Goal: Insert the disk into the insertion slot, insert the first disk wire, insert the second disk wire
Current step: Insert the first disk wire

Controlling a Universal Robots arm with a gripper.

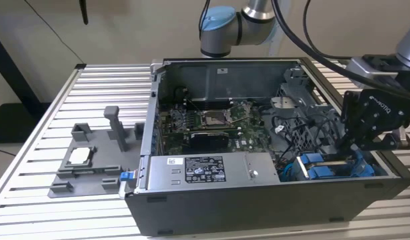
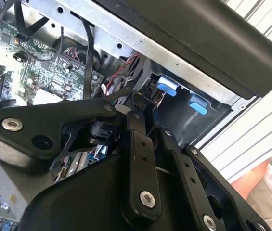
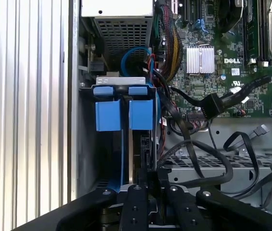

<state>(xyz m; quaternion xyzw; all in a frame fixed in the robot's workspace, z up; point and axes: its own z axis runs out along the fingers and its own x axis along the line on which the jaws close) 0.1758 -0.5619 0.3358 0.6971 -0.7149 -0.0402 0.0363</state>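
Note:
The gripper (image 1: 344, 152) reaches down into the near right corner of the open computer case in the exterior view. In both wrist views its fingertips (image 3: 150, 175) (image 2: 135, 103) are drawn together on the plug end of a black disk wire. The disk stands on edge inside the insertion slot (image 3: 84, 144), just beside two blue tabs (image 3: 124, 114), and is mostly hidden. A blue carrier strip (image 3: 122, 159) runs along it. Two black wires with loose connectors (image 3: 213, 103) (image 3: 261, 130) lie over the metal cage beside the slot.
The grey power supply box (image 1: 205, 172) fills the case's front edge next to the slot. The motherboard (image 1: 212, 122) lies behind it, with cable bundles (image 3: 172, 43) close by. A grey fixture tray (image 1: 84, 170) sits on the slatted table at the exterior view's left.

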